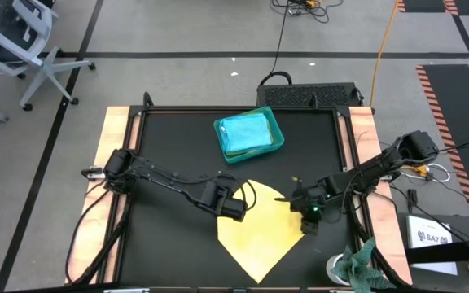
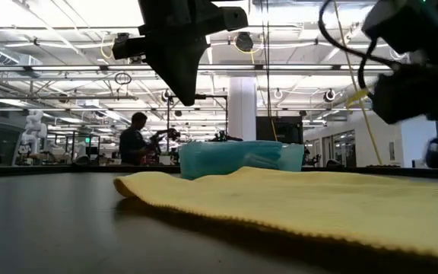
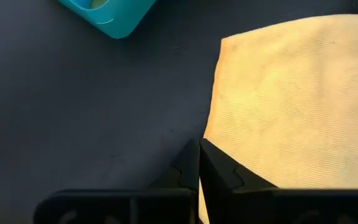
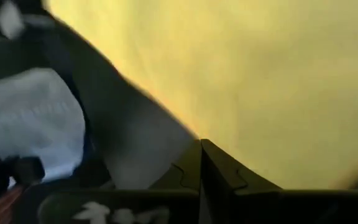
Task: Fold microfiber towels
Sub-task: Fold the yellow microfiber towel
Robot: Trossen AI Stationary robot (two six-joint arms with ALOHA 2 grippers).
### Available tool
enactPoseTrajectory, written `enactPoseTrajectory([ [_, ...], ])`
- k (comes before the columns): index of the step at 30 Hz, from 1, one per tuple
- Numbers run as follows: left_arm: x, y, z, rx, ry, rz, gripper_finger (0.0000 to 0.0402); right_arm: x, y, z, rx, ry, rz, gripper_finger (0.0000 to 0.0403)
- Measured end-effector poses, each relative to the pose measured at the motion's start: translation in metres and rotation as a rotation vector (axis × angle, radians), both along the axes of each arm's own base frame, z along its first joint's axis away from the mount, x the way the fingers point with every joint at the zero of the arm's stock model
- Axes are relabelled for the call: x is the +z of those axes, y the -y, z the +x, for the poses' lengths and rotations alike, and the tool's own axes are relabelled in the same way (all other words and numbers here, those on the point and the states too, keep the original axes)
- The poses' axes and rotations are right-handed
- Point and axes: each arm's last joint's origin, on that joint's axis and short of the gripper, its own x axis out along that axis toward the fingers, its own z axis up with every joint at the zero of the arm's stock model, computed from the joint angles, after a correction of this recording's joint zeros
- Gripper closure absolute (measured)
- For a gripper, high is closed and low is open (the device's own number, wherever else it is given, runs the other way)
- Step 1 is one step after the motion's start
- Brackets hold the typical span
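In the low view the yellow towel (image 2: 295, 202) lies nearest the lens, spread flat across the dark table (image 2: 44, 228), its near edge running off to the right. Behind it stands the teal tray (image 2: 238, 158). One gripper hangs above the towel's far left end, and another dark arm shows at the upper right; a person (image 2: 134, 141) works far back in the room.

From above, the yellow towel (image 1: 259, 232) lies as a diamond in the near middle of the table (image 1: 161, 146), its long diagonal running from the corner near the left gripper (image 1: 236, 210) toward the front edge. The right gripper (image 1: 310, 213) sits at the opposite side corner. So each arm has a corner of its own: the left arm nearer the left corner, the right arm nearer the right one. The teal tray (image 1: 249, 136) sits behind, holding light blue folded towels (image 1: 246, 130). A green-leaved plant in a white pot stands at the table's front right corner.

In the left wrist view the left gripper (image 3: 199, 146) has its fingers pressed together, tips at the towel's (image 3: 291, 99) edge, holding nothing that I can see; the cloth stretches away ahead of it.

In the right wrist view the right gripper (image 4: 201, 146) is likewise closed, tips at the towel's (image 4: 241, 74) border; whether cloth is pinched I cannot tell.
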Motion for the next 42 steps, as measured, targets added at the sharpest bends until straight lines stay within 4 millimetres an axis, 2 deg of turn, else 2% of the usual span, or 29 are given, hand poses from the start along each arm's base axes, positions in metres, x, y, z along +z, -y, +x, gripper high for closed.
enactPoseTrajectory([
  [7, 0.000, 0.000, 0.000, -0.007, -0.006, -0.012, 0.0398, 0.007, 0.007, 0.018, -0.134, 0.223, -0.119, 0.0403],
  [15, 0.000, 0.000, 0.000, -0.002, -0.003, -0.013, 0.0399, 0.012, 0.031, 0.032, -0.343, 0.438, -0.472, 0.0403],
  [21, 0.000, -0.002, 0.001, 0.010, 0.000, -0.012, 0.0393, 0.025, 0.042, 0.046, -0.425, 0.602, -0.501, 0.0403],
  [24, 0.000, -0.005, 0.001, 0.015, -0.002, -0.010, 0.0399, 0.033, 0.043, 0.061, -0.386, 0.629, -0.538, 0.0403],
  [27, 0.000, -0.008, 0.002, 0.024, -0.002, -0.009, 0.0393, 0.037, 0.040, 0.085, -0.273, 0.609, -0.559, 0.0403],
  [32, -0.001, -0.010, 0.002, 0.029, -0.010, -0.014, 0.0398, 0.023, 0.034, 0.119, -0.021, 0.486, -0.632, 0.0403],
  [37, -0.003, -0.002, -0.007, 0.046, -0.078, -0.048, 0.0395, 0.008, 0.035, 0.130, 0.102, 0.421, -0.689, 0.0403],
  [42, -0.003, 0.010, -0.023, 0.081, -0.181, -0.051, 0.0396, 0.006, 0.050, 0.130, 0.113, 0.412, -0.734, 0.0403],
])
